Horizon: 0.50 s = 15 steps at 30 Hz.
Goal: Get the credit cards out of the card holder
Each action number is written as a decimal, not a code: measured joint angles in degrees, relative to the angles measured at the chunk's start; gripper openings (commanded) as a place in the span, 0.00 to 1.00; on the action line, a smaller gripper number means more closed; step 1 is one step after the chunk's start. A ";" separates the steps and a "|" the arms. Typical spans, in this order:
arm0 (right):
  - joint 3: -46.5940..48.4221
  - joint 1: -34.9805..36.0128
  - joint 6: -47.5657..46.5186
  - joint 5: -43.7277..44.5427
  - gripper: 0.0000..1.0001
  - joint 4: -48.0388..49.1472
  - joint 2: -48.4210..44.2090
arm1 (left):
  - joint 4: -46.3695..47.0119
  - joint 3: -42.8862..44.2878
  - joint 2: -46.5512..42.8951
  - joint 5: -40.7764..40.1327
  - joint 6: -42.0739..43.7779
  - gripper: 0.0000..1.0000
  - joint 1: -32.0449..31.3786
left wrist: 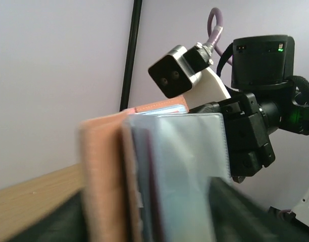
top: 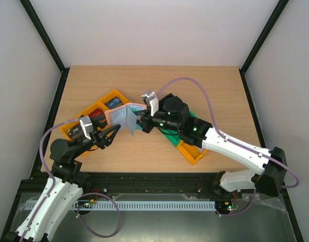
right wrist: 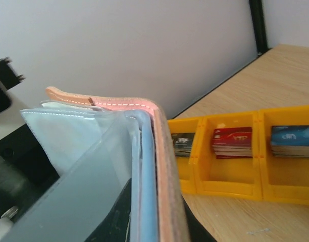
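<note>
Your left tool (top: 114, 136) sits toward the table's near left corner, jaws parted, gripping nothing. Just beyond it, your right tool (top: 143, 122) is clenched on the card holder (top: 119, 115). The holder is held open on edge above the table, cover running left-right and leaves fanned toward the near edge. Credit cards (right wrist: 231, 141) already lie in the orange bin (right wrist: 230, 176) behind it. Whether any remain in the sleeves cannot be told.

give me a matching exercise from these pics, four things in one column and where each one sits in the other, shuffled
1 card holder
2 red cards
3 blue cards
4 dark cards

A left orange bin, middle compartment
B left orange bin, compartment farthest from the arm bases
C open, gripped by the right pincer
D left orange bin, compartment nearest the left arm's base

Pairs: 1-C, 2-A, 3-B, 4-D
</note>
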 measured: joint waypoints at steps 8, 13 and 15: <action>9.60 5.05 1.75 16.50 0.02 -8.39 7.93 | -2.29 -0.07 0.02 -2.38 4.28 1.00 -0.79; 15.61 8.81 1.40 24.52 0.02 -14.23 12.61 | -6.56 -0.07 0.37 -5.38 11.45 1.00 -1.73; 16.31 9.42 1.16 25.29 0.01 -14.95 13.16 | -9.14 -0.02 0.55 -7.48 14.93 0.91 -1.95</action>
